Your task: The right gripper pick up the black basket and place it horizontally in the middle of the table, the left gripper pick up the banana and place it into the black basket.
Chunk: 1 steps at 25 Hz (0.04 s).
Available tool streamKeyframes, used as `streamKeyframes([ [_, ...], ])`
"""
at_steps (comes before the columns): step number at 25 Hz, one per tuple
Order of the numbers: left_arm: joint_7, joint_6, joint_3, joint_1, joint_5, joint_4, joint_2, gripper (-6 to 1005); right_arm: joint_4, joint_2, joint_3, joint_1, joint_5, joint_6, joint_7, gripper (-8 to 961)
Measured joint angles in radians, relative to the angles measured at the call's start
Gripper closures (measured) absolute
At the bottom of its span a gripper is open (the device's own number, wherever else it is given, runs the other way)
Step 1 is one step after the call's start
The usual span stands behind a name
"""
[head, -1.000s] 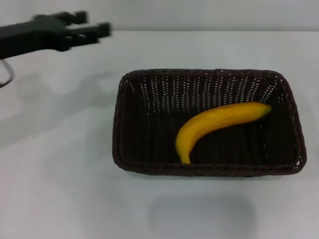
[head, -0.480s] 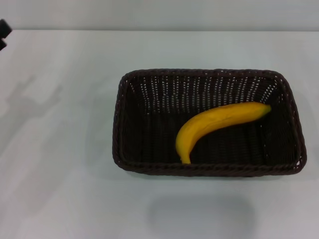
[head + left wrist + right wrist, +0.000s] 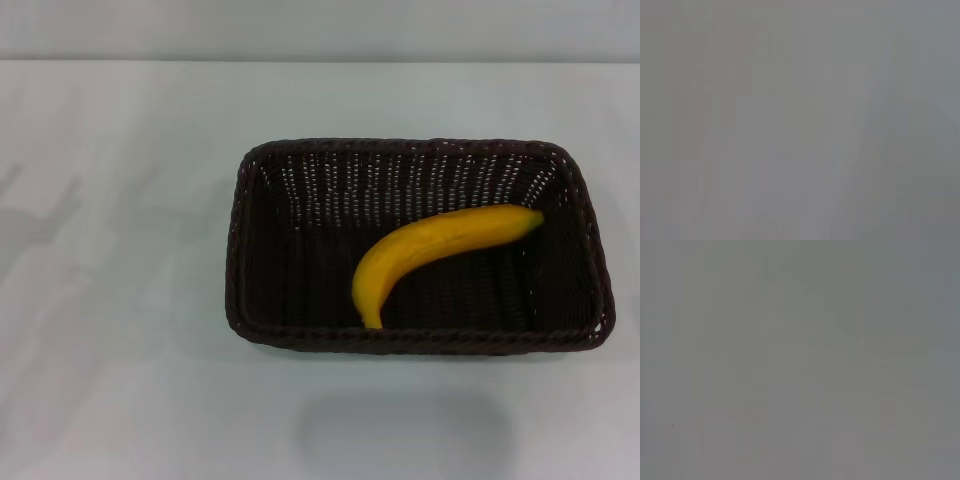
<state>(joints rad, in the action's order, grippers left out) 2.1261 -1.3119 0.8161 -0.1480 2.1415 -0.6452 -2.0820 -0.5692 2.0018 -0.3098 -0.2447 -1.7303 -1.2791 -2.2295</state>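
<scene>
- Basket (image 3: pixel 300 250): a dark woven rectangle standing on the white table (image 3: pixel 110 330), long side running across the head view, roughly mid-table and slightly toward the robot's right.
- Banana (image 3: pixel 430 250): lies inside the basket on its floor, curved, its stem end near the basket's near wall and its other tip close to the right-hand wall.
- Left pincer and right pincer: neither appears in the head view; both wrist views show only a featureless grey field, but the left pincer is spread; whether the right one is spread or pressed together cannot be told.
- Faint shadows lie on the table to the left of the basket.
- Step in hand (judgement): both placements appear complete, with the basket set crosswise and the banana within it.
- Next move (judgement): nothing beyond keeping both arms well away from the basket; no further grasp seems required.
</scene>
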Motion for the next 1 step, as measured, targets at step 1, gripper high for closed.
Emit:
streamKeyframes([
  [1,0.002,0.003,0.0,0.0,0.004,-0.001,0.0,104,0.0,0.0,0.0,0.001,0.0,0.0,-0.001,300],
])
